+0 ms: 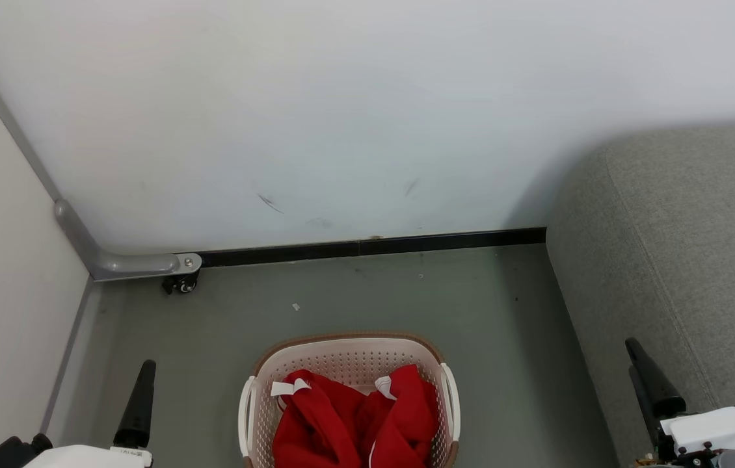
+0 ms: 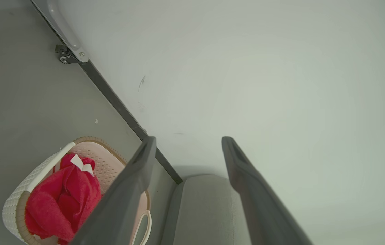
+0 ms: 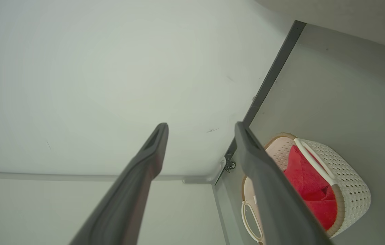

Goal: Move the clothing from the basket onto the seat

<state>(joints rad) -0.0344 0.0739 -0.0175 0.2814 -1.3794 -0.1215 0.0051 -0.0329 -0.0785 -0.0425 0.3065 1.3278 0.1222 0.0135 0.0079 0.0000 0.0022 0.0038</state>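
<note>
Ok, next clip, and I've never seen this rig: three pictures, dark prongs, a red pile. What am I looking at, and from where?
It is a wheeled robot with two arms. The head view looks down at a grey floor; the other two come from cameras on each wrist, looking along that hand's two dark fingers. The left hand and the right hand are both open and hold nothing. On the floor stands a cream-white perforated plastic basket with a brown rim holding bright red fabric clothing with white tags. To the robot's right is a large grey upholstered seat, with nothing on the part in view.
</note>
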